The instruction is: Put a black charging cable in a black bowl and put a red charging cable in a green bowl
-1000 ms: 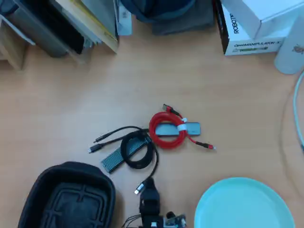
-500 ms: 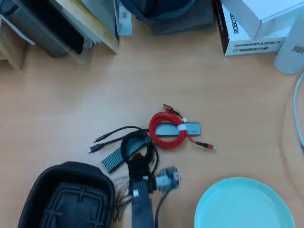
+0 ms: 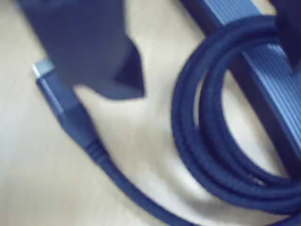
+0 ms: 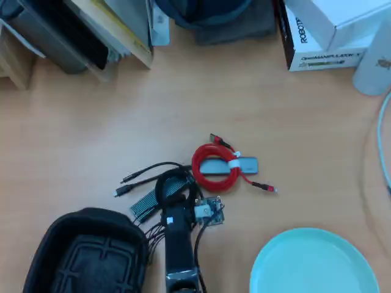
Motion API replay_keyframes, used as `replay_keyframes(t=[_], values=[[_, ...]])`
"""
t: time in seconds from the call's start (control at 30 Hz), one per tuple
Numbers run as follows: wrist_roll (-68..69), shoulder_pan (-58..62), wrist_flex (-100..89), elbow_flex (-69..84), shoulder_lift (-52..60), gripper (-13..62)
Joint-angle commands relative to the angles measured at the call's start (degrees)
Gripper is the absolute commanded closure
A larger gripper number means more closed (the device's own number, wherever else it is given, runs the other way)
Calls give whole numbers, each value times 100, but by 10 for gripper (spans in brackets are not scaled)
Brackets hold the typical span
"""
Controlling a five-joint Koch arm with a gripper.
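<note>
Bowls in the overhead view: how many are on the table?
2. The black bowl sits at the bottom left, and the green bowl at the bottom right, partly cut off by the frame edge. Both look empty; none seems hidden.

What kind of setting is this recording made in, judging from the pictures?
Probably a hobbyist's or lab desk: a wooden tabletop with a robotics product box at the far edge, books or folders stacked in a corner, and charging cables laid out.

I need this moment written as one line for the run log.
gripper: over black cable, state unclear | red cable: on table, untouched | black bowl: no cable inside | green bowl: no cable inside
</note>
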Motion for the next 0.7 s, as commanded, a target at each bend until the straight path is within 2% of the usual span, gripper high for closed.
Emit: replay_keyframes(t=[0.0,0.2,0.33,0.57,0.67], values=[[97,-35,105,-589,0,161],[659,-281,149,-949,-703,158],[1696,-290,519,-1485,-870,160],[2118,-299,773,-1802,-1257,158],[2742,-264,773,-1793,-1292,158]])
